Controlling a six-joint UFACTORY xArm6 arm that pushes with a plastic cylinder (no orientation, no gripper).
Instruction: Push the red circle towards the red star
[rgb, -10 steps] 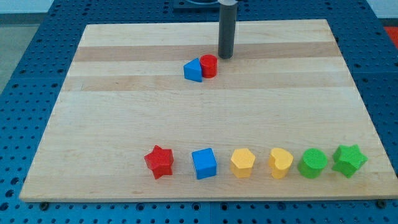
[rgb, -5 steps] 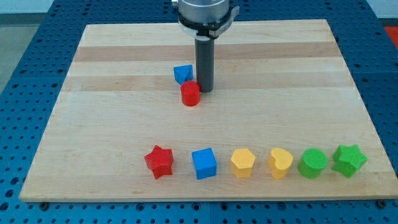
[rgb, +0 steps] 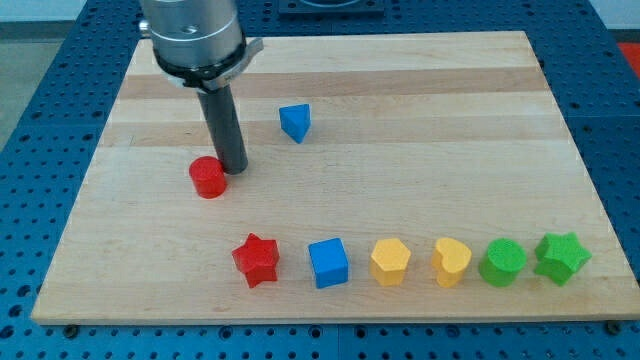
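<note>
On the pale wooden desk (rgb: 420, 160) over a blue pegboard (rgb: 40, 100), my tip (rgb: 233, 168), no claw, touches the red circle (rgb: 208, 178) above the red star (rgb: 256, 260).

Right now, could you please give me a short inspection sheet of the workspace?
Surface: wooden board, lying on a blue perforated table.
Job's things: red circle at the view's left; red star below it, apart.
My tip: my tip sits at the red circle's right edge, seemingly touching.
Clutter: blue triangular block alone near the top; bottom row of blue cube, two yellow blocks, green round block, green star.
Cables: nothing seen.
Surroundings: grey floor and a bit of something red seen beyond the table.
</note>
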